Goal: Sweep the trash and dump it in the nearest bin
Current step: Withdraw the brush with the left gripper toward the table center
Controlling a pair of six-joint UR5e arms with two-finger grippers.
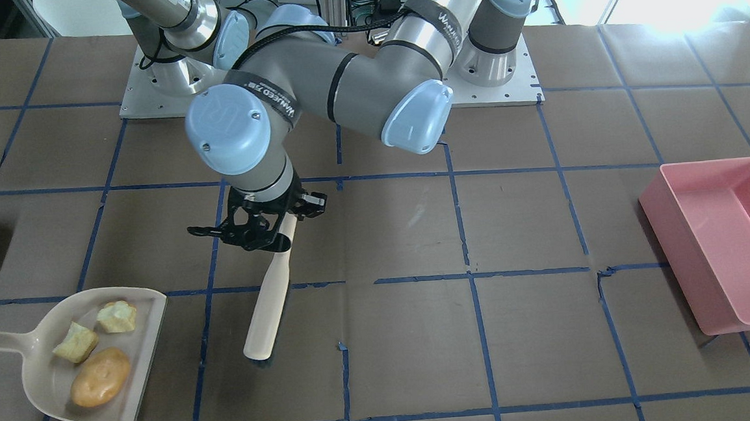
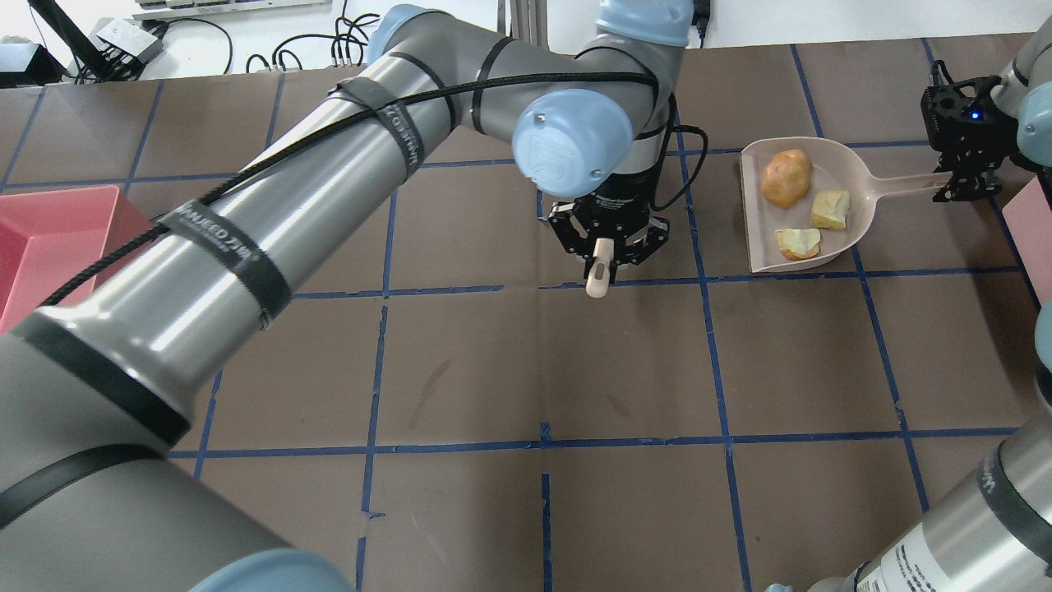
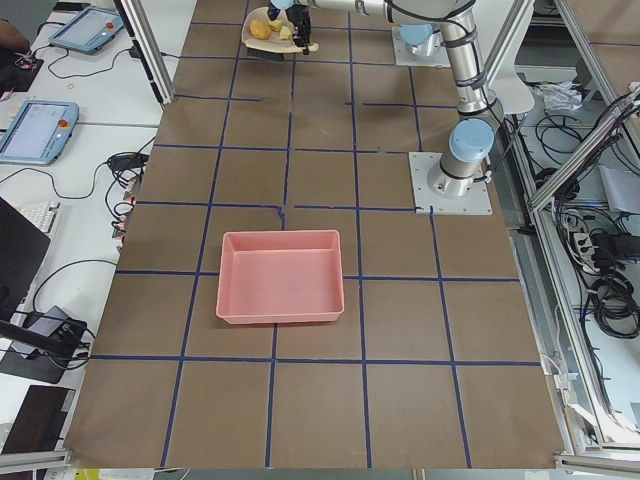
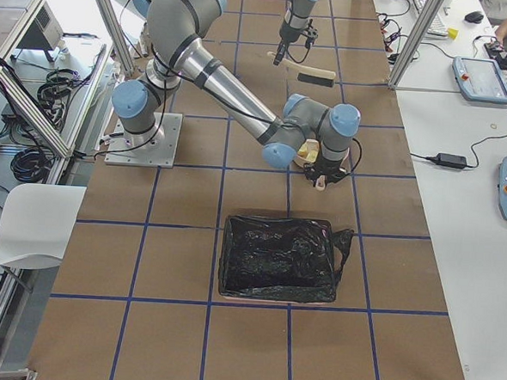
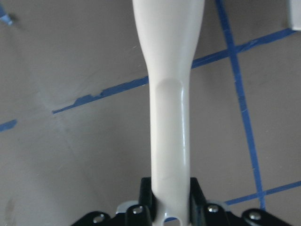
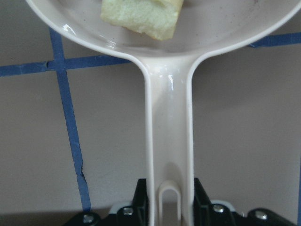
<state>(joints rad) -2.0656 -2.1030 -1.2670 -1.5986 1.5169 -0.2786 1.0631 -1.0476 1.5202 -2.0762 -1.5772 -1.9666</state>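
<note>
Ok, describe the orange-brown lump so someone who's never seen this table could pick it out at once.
On the brown table gridded with blue tape, find the beige plastic dustpan whose handle the right gripper grips. The lump is the largest thing inside: a rounded orange-brown potato-like piece, where its two neighbours are smaller, pale yellow-white angular chunks.

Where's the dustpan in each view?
Front-facing: dustpan lower left.
Overhead: dustpan upper right.
Exterior left: dustpan top, far end.
Exterior right: dustpan centre, mostly behind right arm.
Left wrist: maybe the pale top-right corner; cannot tell.
Right wrist: handle up centre, in right gripper.
Landmark: orange-brown trash lump inside it.
</note>
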